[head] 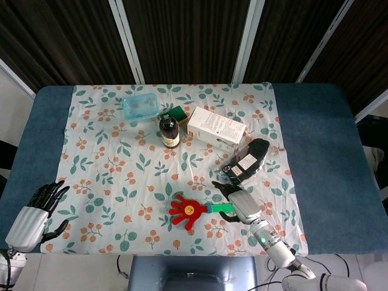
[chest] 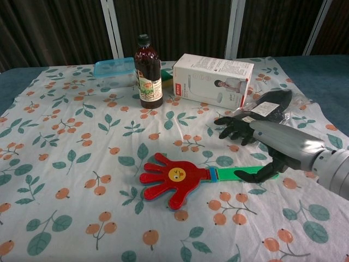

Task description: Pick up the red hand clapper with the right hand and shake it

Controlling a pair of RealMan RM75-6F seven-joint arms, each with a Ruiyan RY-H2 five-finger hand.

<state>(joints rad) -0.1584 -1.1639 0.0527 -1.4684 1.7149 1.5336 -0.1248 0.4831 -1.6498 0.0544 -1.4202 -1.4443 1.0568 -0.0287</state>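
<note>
Lying flat near the table's (head: 315, 151) front edge, on the leaf-and-berry cloth (chest: 65, 164): the red hand clapper (chest: 174, 179) (head: 188, 211), smiley face up, green handle (chest: 245, 173) pointing at the right hand (chest: 262, 147) (head: 237, 205). Resting just over the handle's end, fingers spread, gripping nothing. Crowding just behind that hand: a black plastic-wrapped item (chest: 267, 106), white label unreadable. Standing toward the far edge: a dark bottle (chest: 148, 73), a white box (chest: 214, 79) with print too small to read, a clear lidded container (chest: 113, 71). Hanging off the front left corner, the left hand (head: 36, 213), fingers apart, holding nothing.
</note>
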